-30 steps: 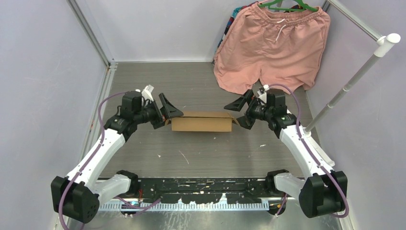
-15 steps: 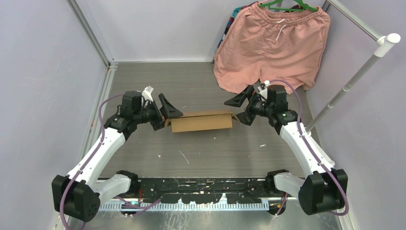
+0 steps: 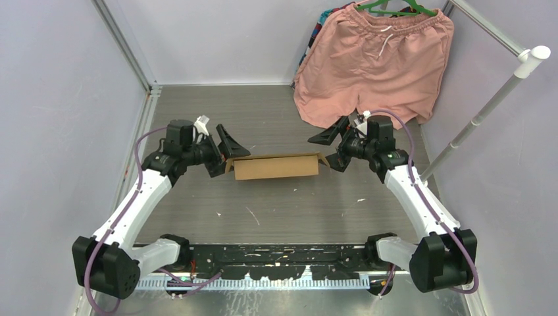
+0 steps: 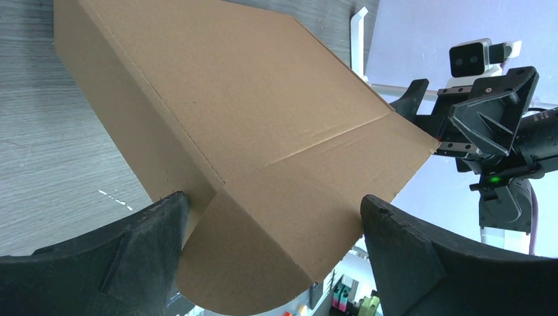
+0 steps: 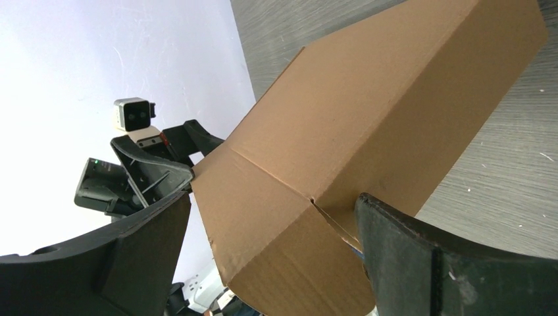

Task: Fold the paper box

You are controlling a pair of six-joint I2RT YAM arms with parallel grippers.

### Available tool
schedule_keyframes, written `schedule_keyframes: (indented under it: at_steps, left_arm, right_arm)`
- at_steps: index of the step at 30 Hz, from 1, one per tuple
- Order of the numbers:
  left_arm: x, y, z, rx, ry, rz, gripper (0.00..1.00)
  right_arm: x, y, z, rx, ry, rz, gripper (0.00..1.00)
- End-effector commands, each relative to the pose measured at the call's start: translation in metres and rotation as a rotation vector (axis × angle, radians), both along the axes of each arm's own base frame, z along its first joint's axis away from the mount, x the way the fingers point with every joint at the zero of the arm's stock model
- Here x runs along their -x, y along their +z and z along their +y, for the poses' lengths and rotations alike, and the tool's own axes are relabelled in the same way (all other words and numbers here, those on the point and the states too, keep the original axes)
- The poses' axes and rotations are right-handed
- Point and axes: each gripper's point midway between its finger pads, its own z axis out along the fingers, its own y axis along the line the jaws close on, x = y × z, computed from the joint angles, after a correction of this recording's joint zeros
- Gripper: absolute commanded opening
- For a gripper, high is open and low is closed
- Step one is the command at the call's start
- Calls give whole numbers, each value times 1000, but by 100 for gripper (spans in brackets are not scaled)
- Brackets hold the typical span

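The paper box (image 3: 273, 166) is a brown cardboard box folded into a long shallow block, held up over the middle of the table. My left gripper (image 3: 225, 157) is open at the box's left end. In the left wrist view its fingers (image 4: 273, 204) straddle a rounded end flap of the box (image 4: 230, 99). My right gripper (image 3: 331, 151) is open at the box's right end. In the right wrist view its fingers (image 5: 274, 197) straddle that corner of the box (image 5: 395, 99). Each wrist view shows the other gripper beyond the box.
Pink shorts (image 3: 375, 62) hang on a hanger at the back right. A white rack pole (image 3: 483, 108) slants along the right side. A metal frame rail (image 3: 141, 118) runs along the left edge of the grey table (image 3: 276, 204).
My right gripper has moved a little toward the back, and the box's right end has swung back with it. My left gripper has risen slightly.
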Motion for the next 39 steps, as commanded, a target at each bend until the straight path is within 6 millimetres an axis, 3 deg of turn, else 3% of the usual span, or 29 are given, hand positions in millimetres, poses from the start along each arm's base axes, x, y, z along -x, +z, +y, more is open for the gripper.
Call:
schedule_keyframes:
  at_steps: [1, 24, 39]
  left_arm:
    - [17, 54, -28, 188, -169, -39, 100]
    - [10, 61, -25, 211, -163, 28, 100]
    - [2, 67, -25, 240, -158, 76, 100]
  right_arm:
    - [24, 49, 26, -162, 171, -14, 100]
    - [16, 58, 31, -248, 154, 34, 100]
    - [15, 46, 32, -282, 132, 74, 100]
